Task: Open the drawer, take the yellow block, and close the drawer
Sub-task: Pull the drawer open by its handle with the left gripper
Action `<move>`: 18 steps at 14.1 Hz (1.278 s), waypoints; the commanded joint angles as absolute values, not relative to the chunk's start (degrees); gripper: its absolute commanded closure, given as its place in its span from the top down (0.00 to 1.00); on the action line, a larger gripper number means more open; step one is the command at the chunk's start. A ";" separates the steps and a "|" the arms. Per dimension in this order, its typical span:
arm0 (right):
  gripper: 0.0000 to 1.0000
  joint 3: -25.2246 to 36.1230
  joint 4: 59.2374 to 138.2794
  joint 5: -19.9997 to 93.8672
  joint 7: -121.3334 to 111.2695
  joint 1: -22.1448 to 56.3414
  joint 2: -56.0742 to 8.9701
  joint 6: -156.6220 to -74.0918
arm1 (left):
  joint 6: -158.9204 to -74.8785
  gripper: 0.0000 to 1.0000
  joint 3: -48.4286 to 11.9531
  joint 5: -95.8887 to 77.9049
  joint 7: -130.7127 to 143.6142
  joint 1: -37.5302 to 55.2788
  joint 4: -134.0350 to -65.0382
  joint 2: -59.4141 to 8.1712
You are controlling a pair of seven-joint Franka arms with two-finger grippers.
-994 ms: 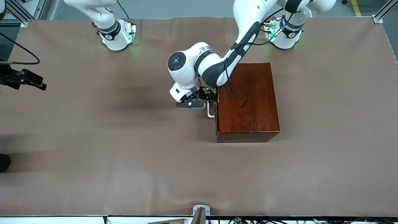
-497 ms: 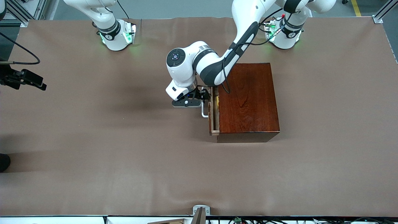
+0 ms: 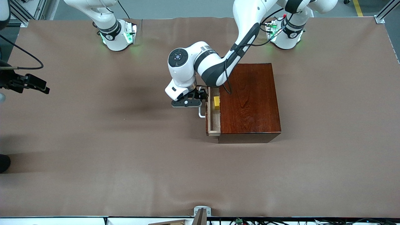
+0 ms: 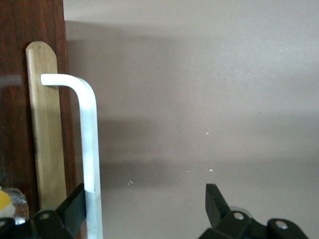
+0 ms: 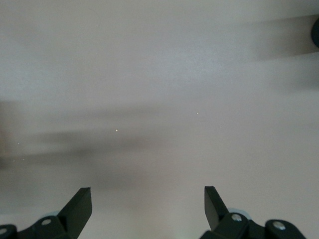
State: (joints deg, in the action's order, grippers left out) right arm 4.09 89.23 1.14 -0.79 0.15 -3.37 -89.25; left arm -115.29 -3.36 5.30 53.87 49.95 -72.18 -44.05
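The dark reddish-brown box [image 3: 250, 100] stands in the middle of the table. Its pale wood drawer [image 3: 213, 122] is pulled partly out toward the right arm's end. The yellow block [image 3: 216, 102] lies in the drawer, half under the box's top. My left gripper [image 3: 201, 95] is open at the white handle [image 3: 201, 113]. In the left wrist view the left gripper [image 4: 144, 199] has one finger [image 4: 75, 204] hooked between the handle [image 4: 88, 149] and the drawer front [image 4: 47, 139]. My right gripper [image 5: 147, 196] is open and empty over bare table at the right arm's end [image 3: 36, 85].
The brown table cover [image 3: 125, 150] spreads around the box. The left arm's forearm [image 3: 218, 67] hangs over the box's corner farthest from the front camera. A metal bracket [image 3: 201, 214] sits at the table's near edge.
The drawer has slid from shut to partly out toward the right arm's end, drawn by my left gripper at the handle. The yellow block has come into sight.
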 commanded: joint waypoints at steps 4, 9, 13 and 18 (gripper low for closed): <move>1.00 3.87 87.45 2.81 -0.70 0.17 -4.83 -88.86 | -119.09 1.00 -3.69 1.85 54.84 50.27 -70.58 -45.35; 1.00 3.87 87.36 2.81 -0.97 0.70 -5.10 -88.51 | -121.28 1.00 -4.13 0.88 54.93 50.36 -70.58 -45.62; 1.00 3.95 87.54 1.41 -0.88 4.12 -5.54 -88.68 | -123.48 1.00 -4.31 0.35 54.84 50.36 -70.58 -45.79; 1.00 4.04 87.71 1.67 0.17 3.52 -5.54 -87.81 | -126.99 1.00 -5.45 -1.14 54.93 50.45 -70.58 -46.23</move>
